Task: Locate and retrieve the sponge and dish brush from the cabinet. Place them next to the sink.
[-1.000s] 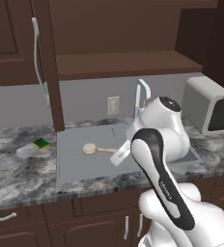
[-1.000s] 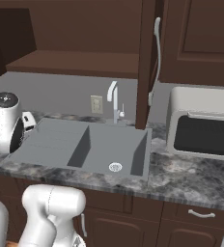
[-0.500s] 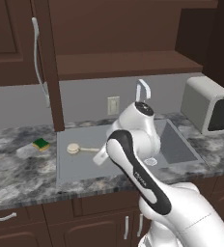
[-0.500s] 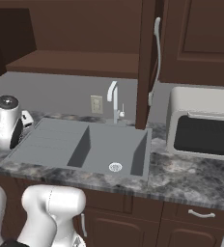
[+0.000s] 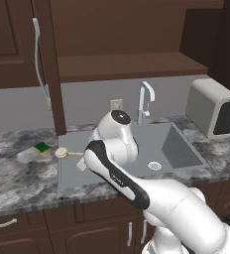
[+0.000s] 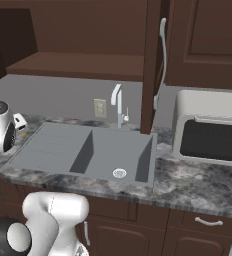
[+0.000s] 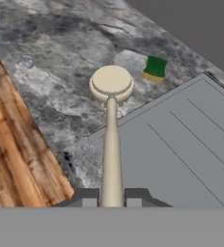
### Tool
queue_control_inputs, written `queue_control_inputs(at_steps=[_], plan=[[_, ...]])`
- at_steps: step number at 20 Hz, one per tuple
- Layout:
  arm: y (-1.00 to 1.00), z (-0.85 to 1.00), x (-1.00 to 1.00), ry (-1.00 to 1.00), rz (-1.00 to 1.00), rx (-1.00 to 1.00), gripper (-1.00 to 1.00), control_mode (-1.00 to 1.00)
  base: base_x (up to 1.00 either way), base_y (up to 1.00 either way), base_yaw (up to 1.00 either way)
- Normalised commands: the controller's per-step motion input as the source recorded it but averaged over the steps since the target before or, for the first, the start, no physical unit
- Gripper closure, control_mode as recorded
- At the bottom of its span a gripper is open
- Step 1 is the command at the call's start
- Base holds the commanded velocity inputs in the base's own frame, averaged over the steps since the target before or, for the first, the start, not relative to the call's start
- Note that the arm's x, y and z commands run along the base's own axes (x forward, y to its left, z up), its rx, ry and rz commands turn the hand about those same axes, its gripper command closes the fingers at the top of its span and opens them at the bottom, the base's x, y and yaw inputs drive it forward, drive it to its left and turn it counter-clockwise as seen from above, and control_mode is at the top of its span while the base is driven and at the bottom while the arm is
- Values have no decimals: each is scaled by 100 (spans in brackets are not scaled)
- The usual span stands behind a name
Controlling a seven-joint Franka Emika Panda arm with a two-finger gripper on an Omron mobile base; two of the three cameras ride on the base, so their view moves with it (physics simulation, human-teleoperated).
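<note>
Compared with a moment ago, the dish brush is sitting further left in the left base view, its round head now just right of the sponge at centre left. The sponge is lying on the grey marbled tabletop beside the sink. In the hand view the jaws of the gripper are clamping the brush handle at bottom centre, its head reaching up-frame over the tabletop. The sink basin is holding nothing but its drain.

Even, soft rendered light, no glare and only faint shadows; base views are sharp, the hand view slightly blurred.
</note>
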Motion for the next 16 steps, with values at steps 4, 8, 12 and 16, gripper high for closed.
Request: queue_control_inputs(at_steps=[4,8,12,16], plan=[[39,-22,39,-4,1,0,100,-100,0,0,0],[44,-26,35,-3,0,-2,100,-100,0,0,0],[43,-28,35,0,0,-1,100,-100,0,0,0],[35,-25,37,0,0,-2,100,-100,0,0,0]])
